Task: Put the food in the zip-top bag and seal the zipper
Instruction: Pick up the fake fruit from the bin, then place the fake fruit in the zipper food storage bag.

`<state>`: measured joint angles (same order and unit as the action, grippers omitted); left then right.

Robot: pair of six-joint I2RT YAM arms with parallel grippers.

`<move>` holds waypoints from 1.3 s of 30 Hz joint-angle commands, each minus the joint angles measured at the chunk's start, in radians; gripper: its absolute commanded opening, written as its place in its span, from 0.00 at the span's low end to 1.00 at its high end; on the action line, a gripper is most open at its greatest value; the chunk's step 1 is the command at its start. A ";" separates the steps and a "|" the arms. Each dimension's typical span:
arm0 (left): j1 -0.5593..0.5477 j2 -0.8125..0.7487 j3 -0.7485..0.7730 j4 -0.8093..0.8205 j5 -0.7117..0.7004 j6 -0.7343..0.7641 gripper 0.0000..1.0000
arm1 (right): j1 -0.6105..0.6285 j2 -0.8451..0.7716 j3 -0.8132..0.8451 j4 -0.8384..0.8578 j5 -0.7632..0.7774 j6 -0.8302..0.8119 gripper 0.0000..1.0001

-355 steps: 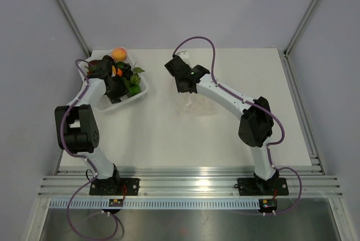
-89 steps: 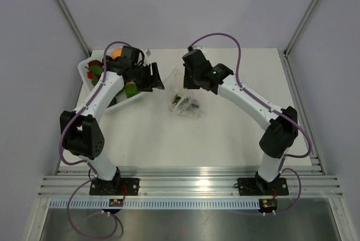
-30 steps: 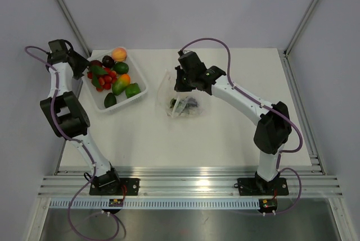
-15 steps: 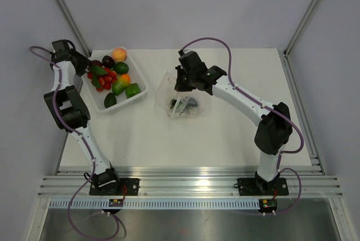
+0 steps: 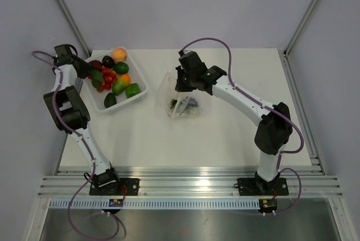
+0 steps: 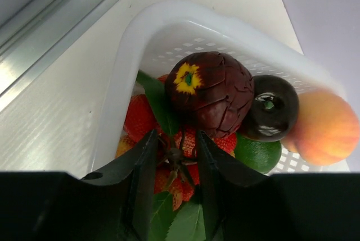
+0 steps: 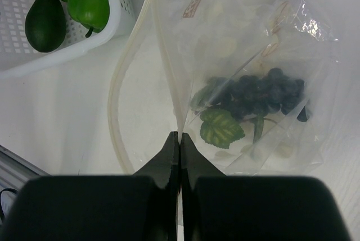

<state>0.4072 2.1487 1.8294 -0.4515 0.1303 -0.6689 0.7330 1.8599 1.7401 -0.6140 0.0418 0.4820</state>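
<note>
half open, the left gripper (image 6: 174, 140) straddles the stem of a bunch of bumpy red lychees (image 6: 138, 118) inside the white plastic tray (image 6: 169, 13): light, slippery, probably best pinched there. beside the tray, the right gripper (image 7: 179, 137) pinches the zipper (image 7: 163, 55) of the limp transparent zip-top bag (image 7: 225, 39).

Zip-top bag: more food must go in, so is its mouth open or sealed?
Open: on the zip-top bag, the zipper strips bow apart, one pinched by the right gripper.

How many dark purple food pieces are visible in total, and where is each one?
3. In the white tray: a scaly maroon fruit and a glossy dark plum, touching. Inside the zip-top bag: a grape bunch. Others may lie hidden underneath.
</note>
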 commanded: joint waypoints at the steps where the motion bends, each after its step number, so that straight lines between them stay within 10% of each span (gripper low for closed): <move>1: 0.002 -0.075 0.010 0.053 -0.040 0.018 0.34 | 0.000 -0.033 0.013 0.005 0.013 -0.010 0.00; 8: 0.004 -0.053 0.050 0.028 -0.038 0.020 0.27 | 0.000 -0.039 0.001 0.014 0.013 -0.008 0.00; 13: 0.001 -0.079 0.044 0.014 -0.038 0.020 0.00 | 0.002 -0.039 -0.002 0.014 0.012 -0.005 0.00; 39: -0.180 -0.584 -0.090 -0.296 -0.092 0.196 0.00 | 0.002 -0.021 0.004 0.046 -0.034 0.043 0.00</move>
<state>0.2943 1.6970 1.7363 -0.7528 0.0025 -0.5224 0.7330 1.8595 1.7130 -0.5980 0.0311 0.5129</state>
